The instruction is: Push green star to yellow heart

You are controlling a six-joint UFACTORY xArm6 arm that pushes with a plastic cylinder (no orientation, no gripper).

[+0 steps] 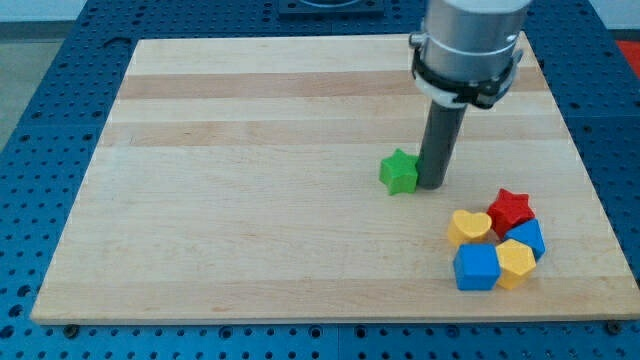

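You see my tip [434,184] touching the right side of the green star [399,172] on the wooden board [250,200]. The yellow heart [468,227] lies nearer and to the right, clustered with a red star [511,209], blue blocks [476,268] and a yellow block [515,262].

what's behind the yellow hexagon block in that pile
Behind the yellow hexagon sits a blue triangular block, partly covered. The red star is farther back.

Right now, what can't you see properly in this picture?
- My tip and the green star: touching or just close, too tight to tell.
- Second blue block: partly hidden behind the yellow hexagon.
- My arm above the silver collar: cut off by the view's top.
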